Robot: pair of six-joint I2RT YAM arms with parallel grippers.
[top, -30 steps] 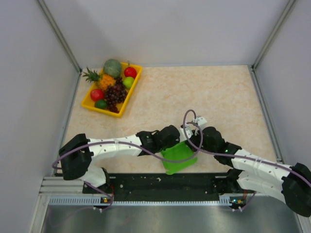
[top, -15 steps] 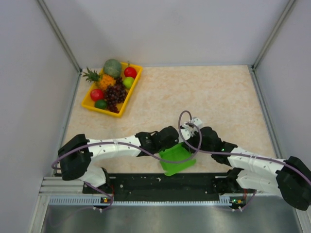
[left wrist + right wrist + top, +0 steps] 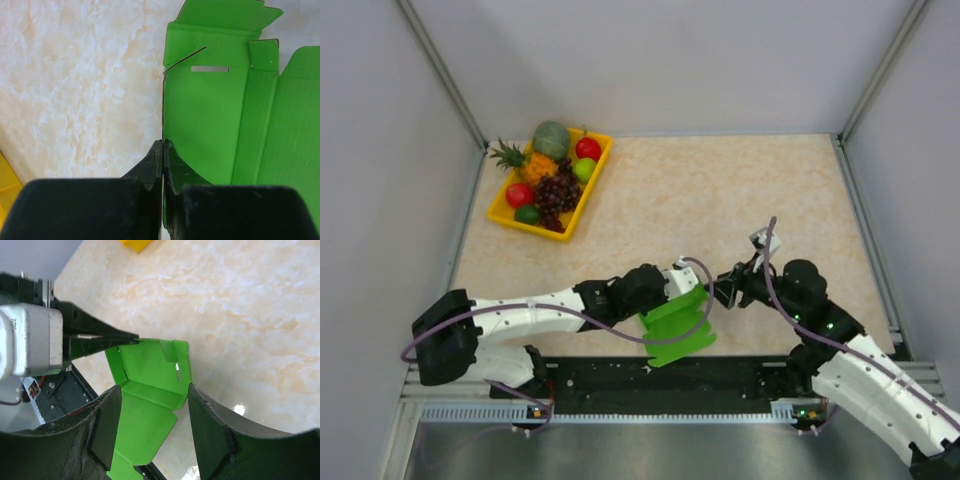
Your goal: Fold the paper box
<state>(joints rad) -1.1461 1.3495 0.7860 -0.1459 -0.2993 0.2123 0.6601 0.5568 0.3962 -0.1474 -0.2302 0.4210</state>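
1. Left hand (image 3: 692, 292): closed. In the left wrist view its two black fingers (image 3: 156, 165) press together on the left edge of the bright green, notched, thin-card paper box (image 3: 677, 325). I read this as a firm pinch on the card.

2. Right hand (image 3: 724, 290): open. In the right wrist view its fingers (image 3: 106, 427) stand wide apart, and the paper box (image 3: 150, 385) shows between them. From above, this hand sits just right of the card. I cannot tell whether either finger touches it.

3. Paper box: partly unfolded, with its panels creased at angles and a slot and flaps at the far end (image 3: 215, 115). It sits at the near edge of the beige marbled surface (image 3: 770, 200), between the two hands.

4. Yellow rectangular plastic tray of fruit (image 3: 504, 214): far left on the surface, well apart from both hands.
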